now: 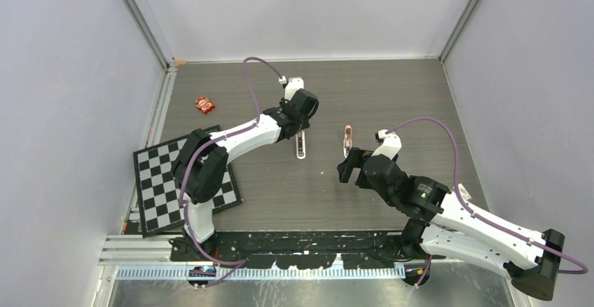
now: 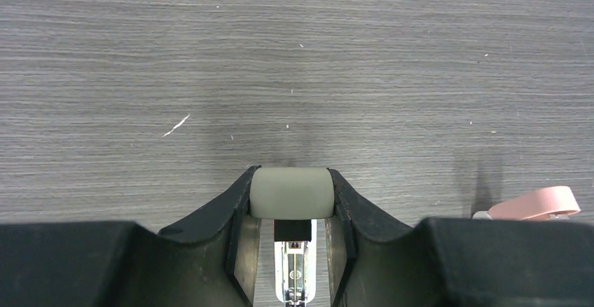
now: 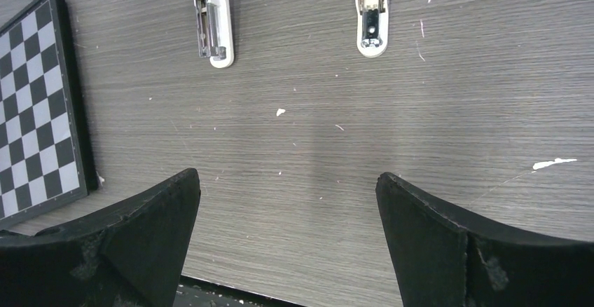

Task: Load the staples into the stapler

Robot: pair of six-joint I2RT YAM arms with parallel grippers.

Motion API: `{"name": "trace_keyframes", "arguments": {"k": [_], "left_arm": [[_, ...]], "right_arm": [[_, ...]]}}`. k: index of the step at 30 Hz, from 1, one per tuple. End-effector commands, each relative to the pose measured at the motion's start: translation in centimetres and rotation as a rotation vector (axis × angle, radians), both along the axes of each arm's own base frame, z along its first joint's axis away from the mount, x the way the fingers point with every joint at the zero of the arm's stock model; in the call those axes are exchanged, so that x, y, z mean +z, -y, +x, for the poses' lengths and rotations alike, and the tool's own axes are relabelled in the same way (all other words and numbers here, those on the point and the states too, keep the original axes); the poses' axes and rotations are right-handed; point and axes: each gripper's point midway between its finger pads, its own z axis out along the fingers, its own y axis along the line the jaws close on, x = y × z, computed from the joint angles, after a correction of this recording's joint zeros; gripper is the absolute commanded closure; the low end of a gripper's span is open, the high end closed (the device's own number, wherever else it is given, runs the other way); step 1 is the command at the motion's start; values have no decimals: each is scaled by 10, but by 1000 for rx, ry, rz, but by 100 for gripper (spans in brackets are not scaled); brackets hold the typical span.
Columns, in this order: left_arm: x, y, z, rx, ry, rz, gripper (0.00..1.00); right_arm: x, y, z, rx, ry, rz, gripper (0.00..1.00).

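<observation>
1. The small pale beige-green plastic stapler (image 2: 291, 193) is clamped by its rounded top in the partly closed left gripper (image 2: 291, 178), near the middle of the dark wood-grain table (image 1: 420, 97).
2. The right gripper (image 3: 286, 181) is spread wide with nothing in it, above bare table near a smaller pink stapler (image 3: 371, 9).
3. The silvery staples cannot be made out in any view. They should be located first, then slid squarely into the exposed metal channel while the top is clamped steady.
4. The stapler's long axis is laid roughly front to back, with the free end pointed toward the arm bases.
</observation>
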Motion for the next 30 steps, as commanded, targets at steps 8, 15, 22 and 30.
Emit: {"name": "trace_keyframes", "arguments": {"k": [8, 15, 22, 30], "left_arm": [[1, 0, 8, 12, -22, 86, 89], [3, 4, 9, 4, -27, 79, 65], [9, 7, 9, -8, -23, 58, 55], [36, 10, 6, -28, 10, 13, 48]], "right_arm": [[27, 8, 10, -60, 78, 26, 0], [28, 10, 10, -70, 83, 24, 0], [27, 11, 10, -77, 82, 30, 0], [28, 11, 10, -90, 81, 48, 0]]}}
